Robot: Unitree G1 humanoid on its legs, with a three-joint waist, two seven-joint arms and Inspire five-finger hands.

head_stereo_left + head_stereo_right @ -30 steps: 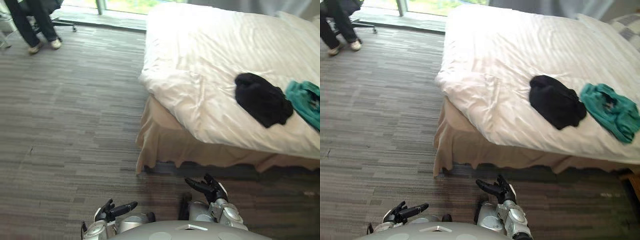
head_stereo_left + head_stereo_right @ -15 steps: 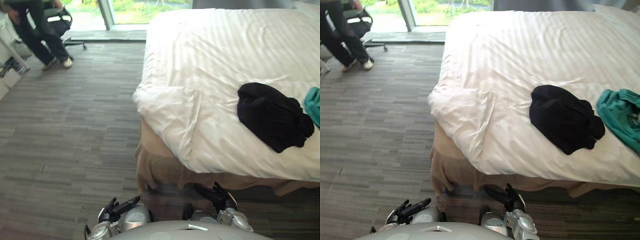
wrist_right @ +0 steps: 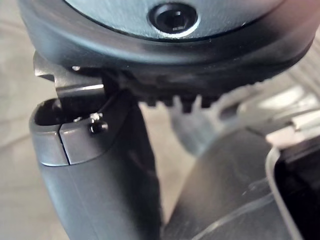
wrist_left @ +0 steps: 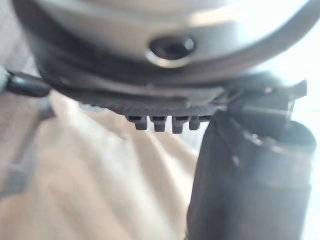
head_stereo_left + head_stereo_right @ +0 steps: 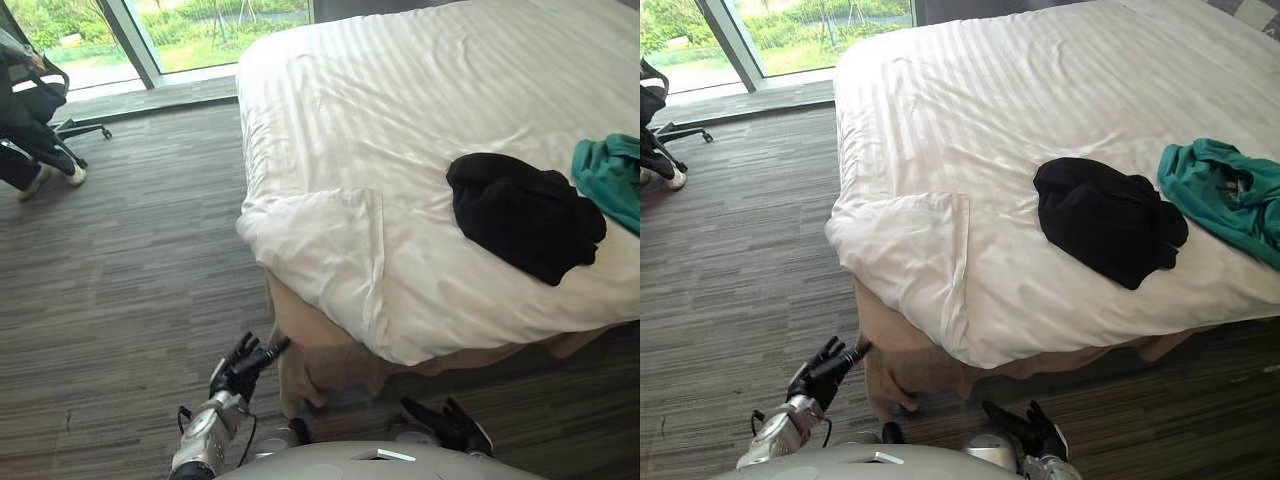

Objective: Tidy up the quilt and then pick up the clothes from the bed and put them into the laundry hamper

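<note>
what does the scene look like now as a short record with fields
quilt: white, spread out, near corner folded back
black garment: heaped on the quilt near its front edge
teal garment: on the quilt, to the black one's right
left hand: open, empty, before the bed skirt corner
right hand: open, empty, low by the skirt
person: legs at far left

Left hand [image 5: 243, 367] held forward, fingers straight; right hand [image 5: 447, 427] low, apparently relaxed.
</note>
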